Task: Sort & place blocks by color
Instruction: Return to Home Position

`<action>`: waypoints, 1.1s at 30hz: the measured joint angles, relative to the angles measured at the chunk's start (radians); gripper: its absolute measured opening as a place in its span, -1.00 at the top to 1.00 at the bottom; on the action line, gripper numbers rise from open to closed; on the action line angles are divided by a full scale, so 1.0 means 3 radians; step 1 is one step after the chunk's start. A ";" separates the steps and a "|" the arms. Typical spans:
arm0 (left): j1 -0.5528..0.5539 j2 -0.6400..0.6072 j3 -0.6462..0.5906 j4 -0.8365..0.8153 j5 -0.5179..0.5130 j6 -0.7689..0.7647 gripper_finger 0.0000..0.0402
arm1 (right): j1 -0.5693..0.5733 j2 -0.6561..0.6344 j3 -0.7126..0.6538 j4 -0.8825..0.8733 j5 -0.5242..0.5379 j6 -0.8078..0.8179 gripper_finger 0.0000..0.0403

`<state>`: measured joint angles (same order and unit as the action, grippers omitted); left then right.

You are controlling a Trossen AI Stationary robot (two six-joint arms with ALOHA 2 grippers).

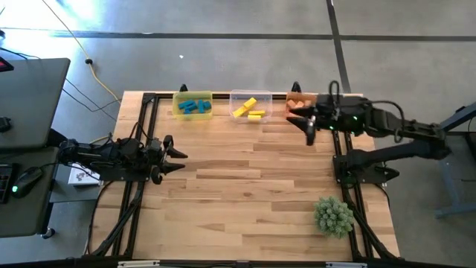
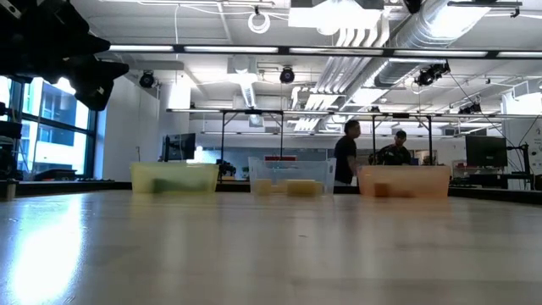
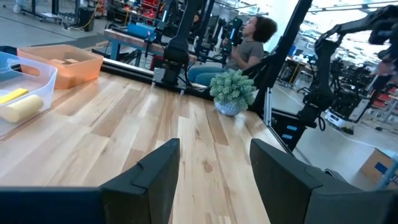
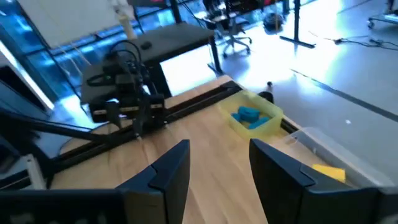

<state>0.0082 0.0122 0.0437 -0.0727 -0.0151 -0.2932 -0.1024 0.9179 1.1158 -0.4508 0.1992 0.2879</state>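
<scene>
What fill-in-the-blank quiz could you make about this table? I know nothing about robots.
The blue blocks lie in the ____ bin.
The yellow blocks lie in the ____ of the three bins.
The right gripper, fingers open, hangs nearest the ____ bin.
The spiky plant ball stands on the ____ arm's side.
Missing words: yellow; middle; orange; right.

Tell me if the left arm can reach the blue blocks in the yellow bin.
Probably yes. The left arm rests at the table's left edge, jaws open, with bare wood between it and the open-topped yellow bin holding the blue blocks; the right arm is over by the orange bin.
</scene>
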 joint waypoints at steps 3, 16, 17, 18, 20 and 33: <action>0.0000 0.0001 0.0000 -0.0001 0.0000 -0.0004 0.07 | 0.0000 -0.0434 -0.0512 0.0215 -0.0040 0.0064 0.24; 0.0000 0.0001 0.0000 -0.0002 0.0000 -0.0006 0.07 | 0.0000 -0.1895 -0.2167 0.1048 -0.0520 0.0121 0.24; 0.0000 0.0001 0.0000 -0.0002 0.0000 -0.0005 0.07 | 0.0000 -0.1978 -0.2259 0.1094 -0.0557 0.0119 0.24; 0.0000 0.0001 0.0000 -0.0002 0.0000 -0.0006 0.07 | 0.0000 -0.2063 -0.2349 0.1122 -0.0585 0.0120 0.24; 0.0000 0.0001 0.0000 -0.0002 0.0000 -0.0005 0.07 | 0.0000 -0.2214 -0.2518 0.1192 -0.0612 0.0136 0.24; 0.0000 0.0001 0.0000 -0.0002 0.0001 -0.0006 0.07 | 0.0000 -0.2876 -0.3379 0.1766 -0.0808 0.0089 0.24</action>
<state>0.0082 0.0124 0.0437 -0.0734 -0.0147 -0.2949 -0.1024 0.0550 0.1020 0.0791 -0.0431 0.3147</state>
